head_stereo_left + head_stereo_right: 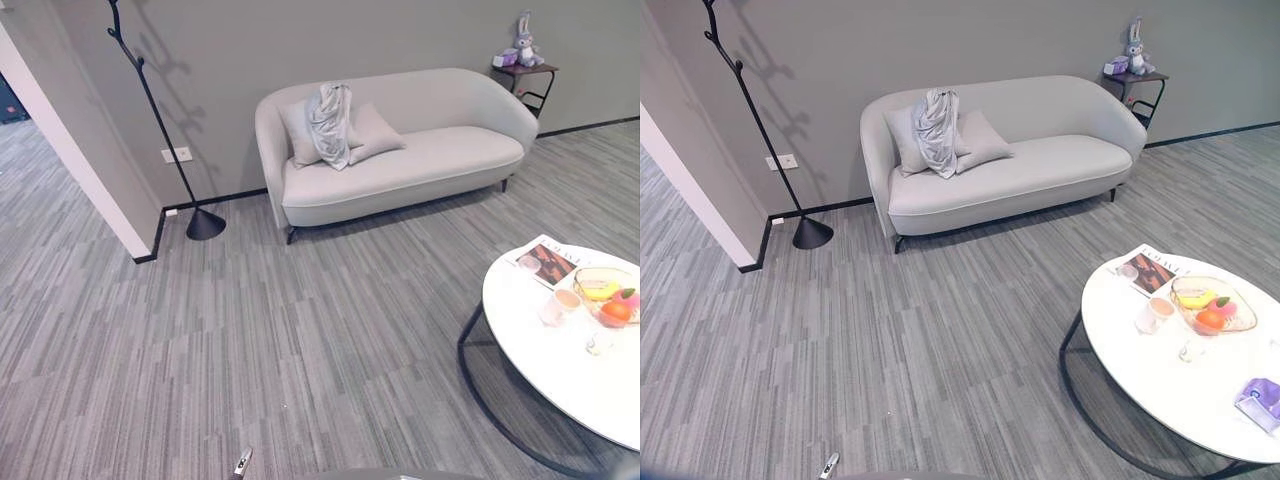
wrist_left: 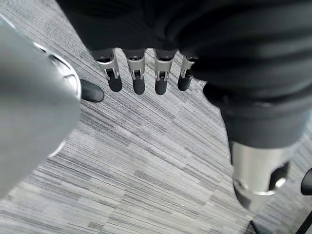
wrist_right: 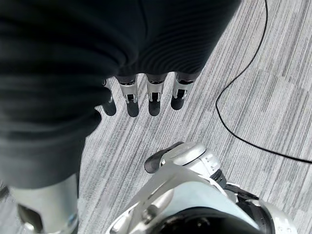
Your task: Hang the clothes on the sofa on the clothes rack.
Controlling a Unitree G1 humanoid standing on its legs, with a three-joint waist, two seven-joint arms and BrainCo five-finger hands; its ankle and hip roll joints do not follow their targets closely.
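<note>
Grey striped carpet floor [image 1: 300, 350] fills room. Grey garment [image 1: 331, 123] hangs over back of sofa [image 1: 420, 165], draped top to bottom, by cushions at sofa's left end. Black clothes rack [image 1: 160, 120] stands just left of sofa, near wall. Left robot hand [image 2: 141, 73] and right robot hand [image 3: 146, 92] both empty, fingers straight, pointing down at floor. Garment lies far ahead, slightly left, so left robot hand looks a bit nearer. Walk-up needed first.

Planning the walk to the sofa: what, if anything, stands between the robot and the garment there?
Nothing visible does. Bare carpet runs up to the sofa, where the grey garment drapes over its back. The round table stands off to the right, the clothes rack to the left.
</note>
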